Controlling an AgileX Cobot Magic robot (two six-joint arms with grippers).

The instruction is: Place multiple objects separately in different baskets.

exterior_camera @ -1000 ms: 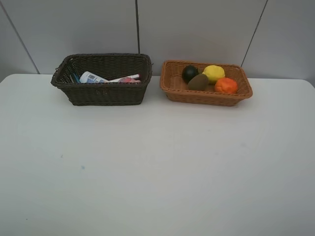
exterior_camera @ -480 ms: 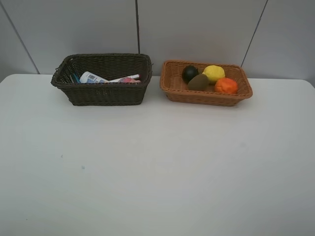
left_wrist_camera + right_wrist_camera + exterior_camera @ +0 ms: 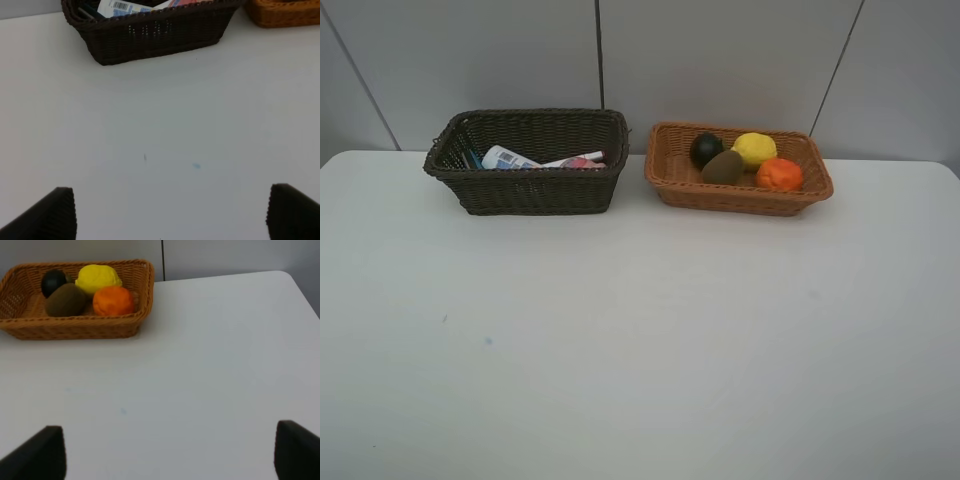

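Sitting at the far edge of the white table (image 3: 640, 340), the dark basket (image 3: 530, 185) serves as the landmark: the tan basket (image 3: 740, 190) stands just beside it, the two apart by a narrow gap. Inside the dark basket lie a white tube (image 3: 505, 157) with a printed label, a white marker (image 3: 575, 158) and something pink (image 3: 580, 163), all mostly hidden by its tall wall; the rest of its contents cannot be made out. In the tan basket the dark mangosteen (image 3: 706, 149) and the lemon (image 3: 754, 149) sit toward the back, with the kiwi (image 3: 723, 167) and the orange (image 3: 779, 174) in front of them, the four crowded together. Neither arm shows in the high view. The left claw (image 3: 170, 212) hovers over bare table well short of the dark basket, its jaws spread wide with nothing between them. The right claw (image 3: 170, 452) likewise stands with jaws wide apart and empty, over bare table well away from the tan basket and the fruit in it.
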